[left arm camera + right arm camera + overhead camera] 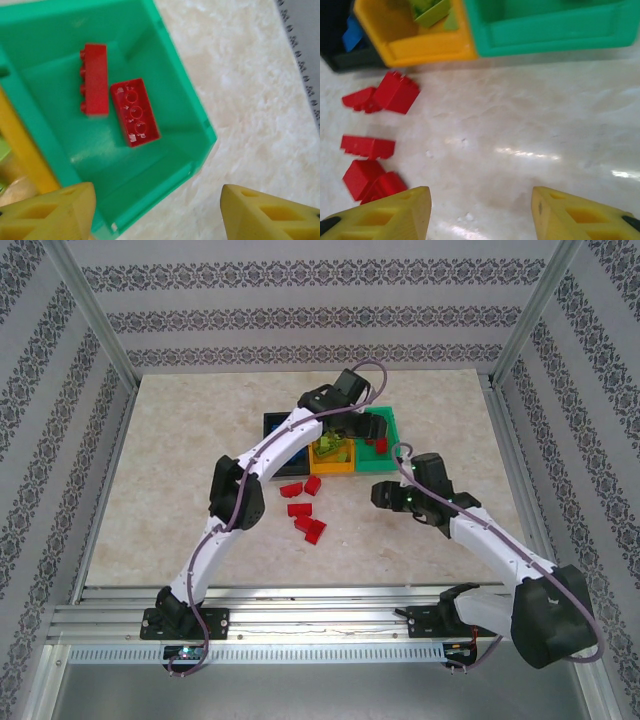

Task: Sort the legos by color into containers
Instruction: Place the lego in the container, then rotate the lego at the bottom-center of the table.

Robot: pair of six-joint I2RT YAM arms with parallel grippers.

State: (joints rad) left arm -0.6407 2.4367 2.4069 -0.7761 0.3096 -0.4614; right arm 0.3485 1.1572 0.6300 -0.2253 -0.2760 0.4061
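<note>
Over at the far edge of the desk (520, 125), the left arm (270, 455) is stretched out across the row of bins. Its jaws hang above the green bin (180, 95), standing apart with nothing between them. Directly below that gap are two red bricks. One (94, 79) lies on its side against the far wall, the other (135, 112) underside up and askew in the middle of the floor. So this is the red bin, and the arm holds high over it, probably so that a brick falls clear of the rim.

The other colours have their homes too. Lime green pieces (432, 12) sit in the yellow-orange bin (427, 47), which touches the green one. A blue brick (352, 34) shows in the black bin (350, 60) at the end of the row.

The right arm (490, 540) is low, on the near side of the bins. Its jaws are also apart and empty, hovering over bare desk. The loose red bricks (395, 92) lie in a small scatter near the middle of the desk, off to its left. It looks to be on its way to the pile to pick up a brick.

By the look of it, only that handful of reds is left on the desk. The next pick wants a narrow, square approach, since several of them touch.
</note>
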